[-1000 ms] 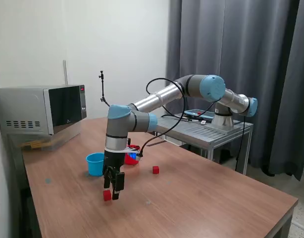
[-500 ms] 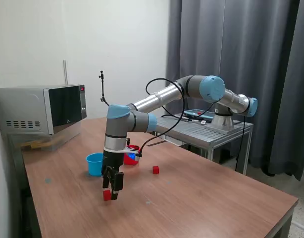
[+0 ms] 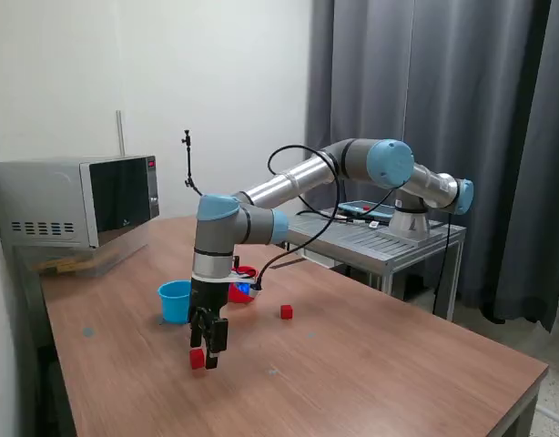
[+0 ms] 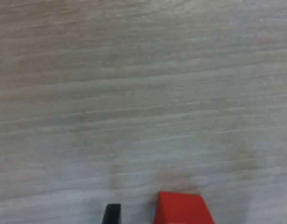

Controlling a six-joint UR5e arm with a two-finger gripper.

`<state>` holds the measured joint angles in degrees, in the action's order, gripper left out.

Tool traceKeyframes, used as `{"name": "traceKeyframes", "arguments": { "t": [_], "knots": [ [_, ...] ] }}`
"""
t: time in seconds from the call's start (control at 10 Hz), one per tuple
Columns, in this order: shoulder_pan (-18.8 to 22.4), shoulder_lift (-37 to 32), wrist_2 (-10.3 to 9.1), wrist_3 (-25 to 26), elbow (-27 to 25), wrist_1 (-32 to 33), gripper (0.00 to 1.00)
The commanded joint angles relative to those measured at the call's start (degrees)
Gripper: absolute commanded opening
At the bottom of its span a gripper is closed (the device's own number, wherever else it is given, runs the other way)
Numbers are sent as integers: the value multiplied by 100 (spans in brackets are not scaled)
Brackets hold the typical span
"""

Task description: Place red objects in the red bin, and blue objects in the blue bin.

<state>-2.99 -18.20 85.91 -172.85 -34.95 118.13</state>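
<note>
Flanking the tool (image 3: 208, 350): microwave (image 3: 75, 201), metal cart (image 3: 375, 238).

In the wrist view we see the red cube (image 4: 183, 208) cut off by the frame edge. In the exterior view, the arm hides part of the red cup (image 3: 242, 293).

Red cube (image 3: 198, 359) on table, second red cube (image 3: 286, 312), blue cup (image 3: 175, 300)
</note>
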Motion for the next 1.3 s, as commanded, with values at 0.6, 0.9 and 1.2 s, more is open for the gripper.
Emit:
{"name": "traceKeyframes", "arguments": {
  "t": [0.6, 0.9, 1.2],
  "knots": [
    [-9, 45, -4, -12, 15, -1, 100],
    [-9, 45, 14, -3, 58, -1, 100],
    [-9, 54, 49, -3, 120, -1, 100]
  ]
}}
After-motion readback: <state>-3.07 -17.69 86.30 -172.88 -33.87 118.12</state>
